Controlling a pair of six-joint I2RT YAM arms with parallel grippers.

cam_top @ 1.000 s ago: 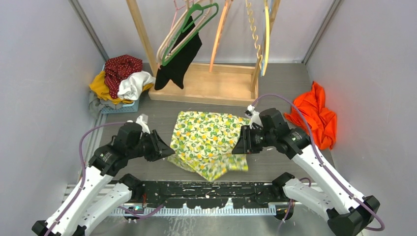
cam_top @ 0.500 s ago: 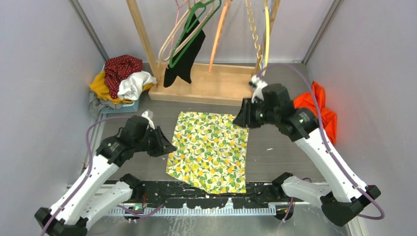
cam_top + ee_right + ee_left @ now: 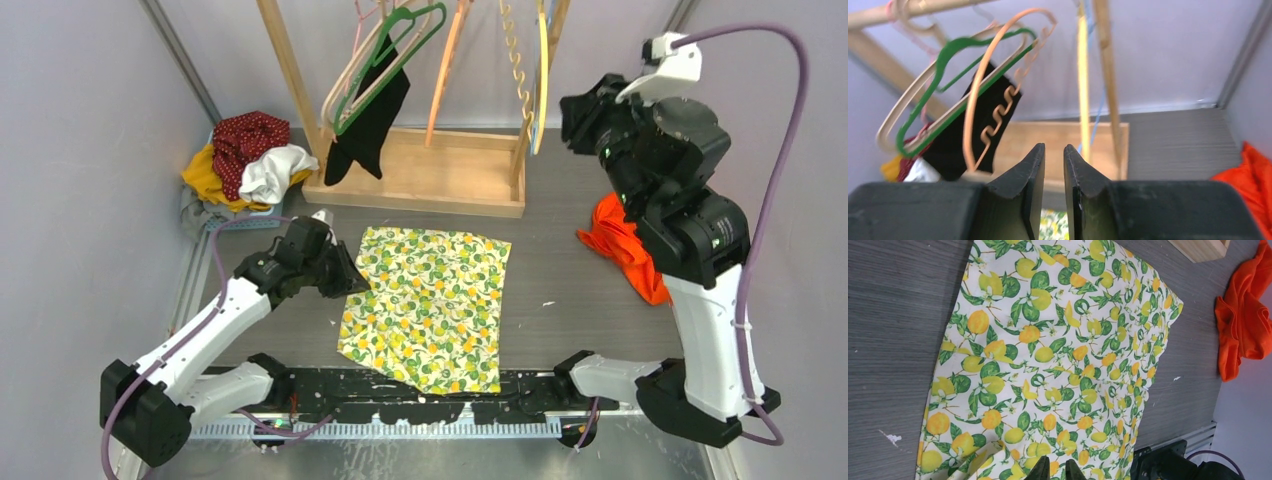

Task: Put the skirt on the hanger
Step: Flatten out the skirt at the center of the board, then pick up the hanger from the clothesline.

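Note:
The skirt [image 3: 430,300], white with yellow lemons and green leaves, lies spread flat on the grey table; the left wrist view shows it [image 3: 1048,350] across the middle of the frame, with bare table on both sides. My left gripper [image 3: 352,280] hovers at its left edge, fingertips [image 3: 1043,471] a narrow gap apart over the print, nothing between them. A green hanger [image 3: 385,60] carrying a black garment [image 3: 365,125] hangs on the wooden rack, beside a beige hanger and an orange hanger [image 3: 445,70]. My right gripper [image 3: 572,108] is raised high near the rack's right post, slightly open and empty [image 3: 1054,150], facing the green hanger [image 3: 948,65].
The rack's wooden base [image 3: 440,175] stands behind the skirt. A basket of red, white and yellow clothes [image 3: 245,165] sits at the back left. An orange garment [image 3: 630,245] lies crumpled at the right wall. A yellow hanger [image 3: 541,80] dangles by the right post.
My right gripper let go of the skirt's far right corner and rose up and back toward the rack. The left gripper slid along the skirt's left edge. The skirt now lies flat.

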